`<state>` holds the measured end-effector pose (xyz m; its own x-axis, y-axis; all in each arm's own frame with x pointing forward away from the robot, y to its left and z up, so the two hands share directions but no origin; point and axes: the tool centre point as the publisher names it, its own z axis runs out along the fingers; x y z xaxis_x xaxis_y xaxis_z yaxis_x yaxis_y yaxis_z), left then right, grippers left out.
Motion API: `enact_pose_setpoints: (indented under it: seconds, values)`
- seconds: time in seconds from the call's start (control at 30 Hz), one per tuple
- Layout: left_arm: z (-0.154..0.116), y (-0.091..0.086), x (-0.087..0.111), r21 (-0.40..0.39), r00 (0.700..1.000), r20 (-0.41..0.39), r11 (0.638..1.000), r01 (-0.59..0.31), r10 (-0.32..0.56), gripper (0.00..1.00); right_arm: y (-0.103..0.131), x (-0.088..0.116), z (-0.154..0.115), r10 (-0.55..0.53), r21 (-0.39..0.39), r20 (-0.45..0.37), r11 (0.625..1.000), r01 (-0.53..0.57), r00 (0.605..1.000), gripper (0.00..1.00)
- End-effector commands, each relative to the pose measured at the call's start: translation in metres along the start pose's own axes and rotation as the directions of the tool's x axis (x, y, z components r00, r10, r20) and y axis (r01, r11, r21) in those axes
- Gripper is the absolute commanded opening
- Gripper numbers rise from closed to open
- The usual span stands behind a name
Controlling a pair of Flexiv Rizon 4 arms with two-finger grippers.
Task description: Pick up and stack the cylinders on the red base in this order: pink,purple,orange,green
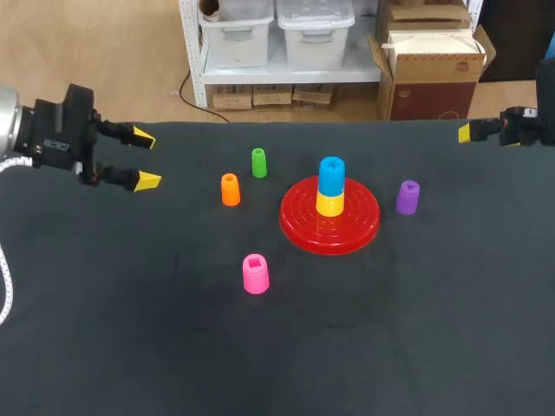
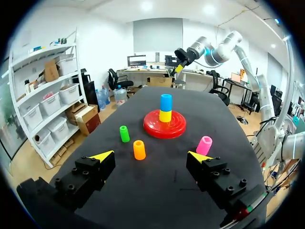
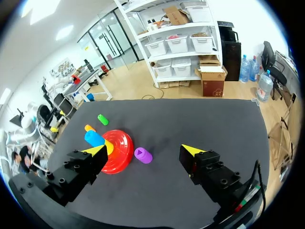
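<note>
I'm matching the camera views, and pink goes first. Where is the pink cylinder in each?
Head view: pink cylinder stands alone, nearer the camera than the red base.
Left wrist view: just ahead of one fingertip of the left tool.
Right wrist view: not visible.
Shared landmark: the red base.

Right end effector [image 3: 144, 148] hangs with its two yellow-tipped fingers spread wide, nothing gripped. Out ahead on the black tabletop [image 3: 205, 119] sits the ridged red round plastic base [image 3: 125, 143]. On its centre, a blue cylinder [image 3: 94, 138] stands atop a yellow cylinder [image 3: 109, 147]. The small purple plastic cylinder [image 3: 143, 155] stands just beside the base's rim, off it. Beyond the base, the orange cylinder [image 3: 89, 128] is near, the green cylinder [image 3: 102, 119] a little farther out.
</note>
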<state>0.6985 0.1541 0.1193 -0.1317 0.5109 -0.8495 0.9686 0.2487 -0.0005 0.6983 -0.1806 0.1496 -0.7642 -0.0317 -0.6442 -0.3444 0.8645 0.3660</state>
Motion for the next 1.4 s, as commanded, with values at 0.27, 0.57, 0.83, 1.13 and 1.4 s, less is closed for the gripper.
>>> enact_pose_setpoints:
  seconds: [0.27,0.57,0.83,1.13,1.4]
  values:
    - [0.0,-0.002,0.001,-0.005,1.0,0.003,1.0,-0.002,0.002,1.0,0.117,0.01,0.068,-0.392,-0.243,-0.301,0.913,0.328,0.869,1.0]
    - [0.0,-0.002,0.001,-0.005,1.0,0.003,1.0,-0.002,0.002,1.0,0.187,0.046,0.09,-0.602,-0.32,-0.478,0.798,0.511,0.64,1.0]
    - [0.0,-0.002,0.001,-0.005,1.0,0.003,1.0,-0.002,0.002,1.0,0.204,0.054,0.094,-0.672,-0.396,-0.412,0.741,0.543,0.616,1.0]
    - [0.0,-0.002,0.001,-0.005,1.0,0.003,1.0,-0.002,0.002,1.0,0.204,0.054,0.094,-0.672,-0.396,-0.412,0.741,0.543,0.616,1.0]
    - [0.0,-0.002,0.001,-0.005,1.0,0.003,1.0,-0.002,0.002,1.0,0.221,0.074,0.107,-0.727,-0.434,-0.481,0.683,0.587,0.491,1.0]
